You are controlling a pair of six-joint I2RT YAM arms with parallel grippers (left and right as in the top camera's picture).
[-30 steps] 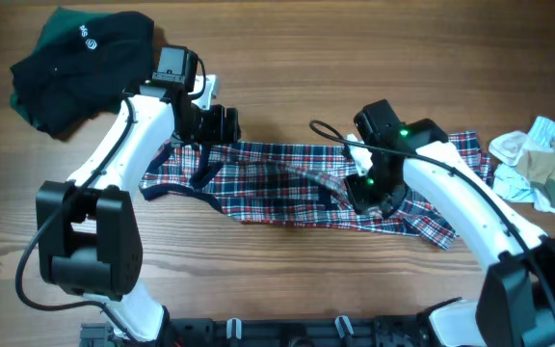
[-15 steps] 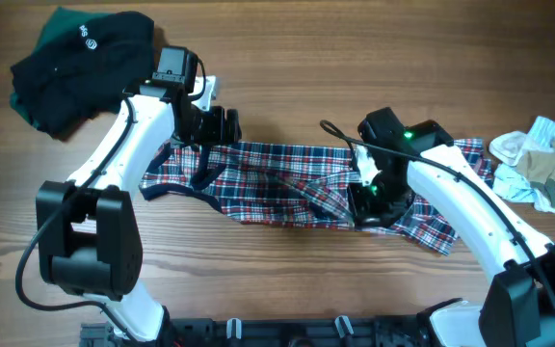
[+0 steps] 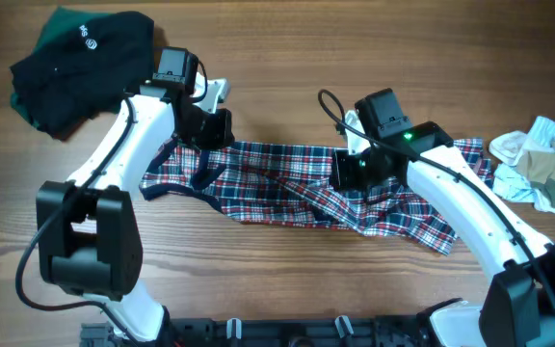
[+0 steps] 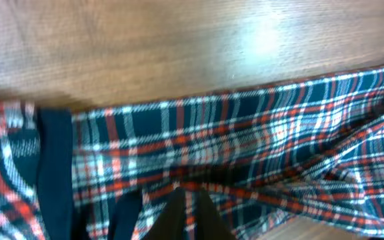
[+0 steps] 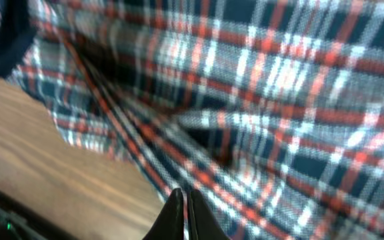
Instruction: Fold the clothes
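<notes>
The clothes, a red, white and navy plaid garment [image 3: 277,188], lie spread across the middle of the wooden table [image 3: 287,77]. My left gripper [image 3: 222,130] sits at the garment's upper left edge, close to the navy trim [image 4: 53,167]. In the left wrist view its fingertips [image 4: 187,200] are pinched together with nothing between them. My right gripper [image 3: 340,172] is over the garment's right half. In the right wrist view it [image 5: 184,197] is shut and empty above the plaid cloth [image 5: 259,100], which lies on the table.
A dark green and black garment [image 3: 75,58] lies bunched at the back left. A pile of light blue, white and tan clothes [image 3: 542,166] sits at the right edge. The right arm's black cable [image 3: 328,104] loops above the plaid garment.
The left gripper has shut above the garment's upper left edge. The right gripper has moved up and to the left, leaving the plaid cloth on the table.
</notes>
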